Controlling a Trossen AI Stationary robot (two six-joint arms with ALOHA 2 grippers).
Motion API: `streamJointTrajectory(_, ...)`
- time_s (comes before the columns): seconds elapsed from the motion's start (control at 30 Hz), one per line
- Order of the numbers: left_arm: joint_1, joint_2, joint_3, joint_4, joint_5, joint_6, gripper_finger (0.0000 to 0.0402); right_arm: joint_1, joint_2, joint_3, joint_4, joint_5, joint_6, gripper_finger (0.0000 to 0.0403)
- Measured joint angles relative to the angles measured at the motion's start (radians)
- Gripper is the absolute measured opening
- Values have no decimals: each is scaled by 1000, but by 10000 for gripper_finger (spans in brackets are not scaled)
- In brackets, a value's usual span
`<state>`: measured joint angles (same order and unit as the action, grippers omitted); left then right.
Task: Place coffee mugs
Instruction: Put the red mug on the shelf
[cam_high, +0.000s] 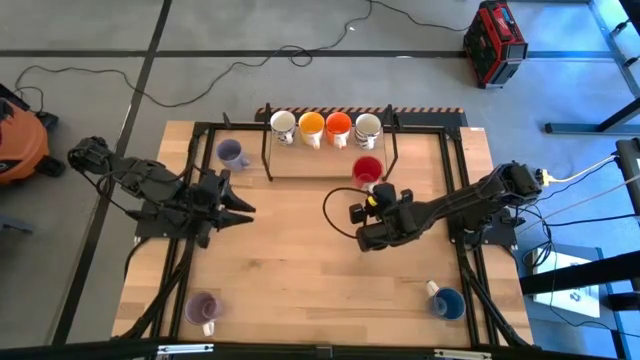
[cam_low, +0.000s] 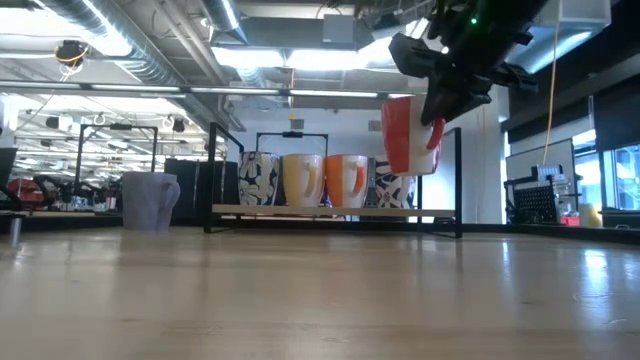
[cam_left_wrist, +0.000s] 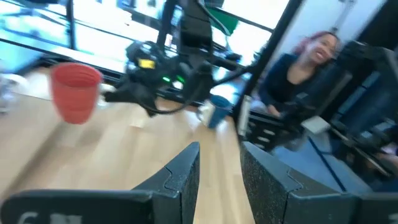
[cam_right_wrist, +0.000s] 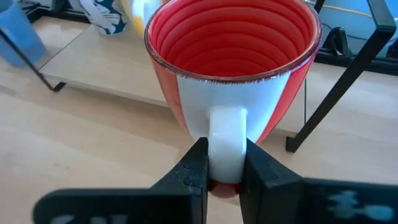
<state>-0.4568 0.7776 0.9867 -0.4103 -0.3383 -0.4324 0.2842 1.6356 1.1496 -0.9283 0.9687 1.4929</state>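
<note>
A red mug (cam_right_wrist: 230, 56) with a white handle hangs above the table just in front of the rack's right end; my right gripper (cam_right_wrist: 225, 168) is shut on it. In the high view the mug (cam_high: 367, 170) is near the four mugs on the wooden rack (cam_high: 300, 160): a white patterned one (cam_high: 283, 124), a yellow-orange one (cam_high: 311, 125), an orange-red one (cam_high: 338, 125) and another white patterned one (cam_high: 368, 126). My left gripper (cam_high: 240, 210) waits open at the table's left, holding nothing. My right gripper pinches the mug's white handle (cam_right_wrist: 226, 134) between its two fingers, which lie on the handle's two flat sides. The fingers slant down from the table's near right side. The mug (cam_low: 410, 135) is lifted clear of the table, mouth up, nearly upright.
A pale purple mug (cam_high: 232, 153) stands left of the rack, another (cam_high: 203, 308) near the front left corner, and a blue mug (cam_high: 447, 302) at the front right. Black frame posts (cam_high: 395, 140) flank the rack. A person (cam_left_wrist: 311, 68) sits beyond the table.
</note>
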Motion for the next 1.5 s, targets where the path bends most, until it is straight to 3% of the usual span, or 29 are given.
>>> streamJointTrajectory(0.23,0,2,0,0,-110,4,110,-53,0,0,10,-11,-4,36)
streamJointTrajectory(0.63,0,2,0,1,-181,50,110,-188,23,0,63,-27,-34,36)
streamJointTrajectory(0.8,0,2,0,3,-186,50,110,-224,41,-1,70,-26,-32,36)
streamJointTrajectory(1.1,0,2,0,8,-195,49,110,-239,48,-160,350,-27,-25,36)
streamJointTrajectory(1.5,0,2,0,8,-201,50,110,-240,48,-174,339,-20,-9,36)
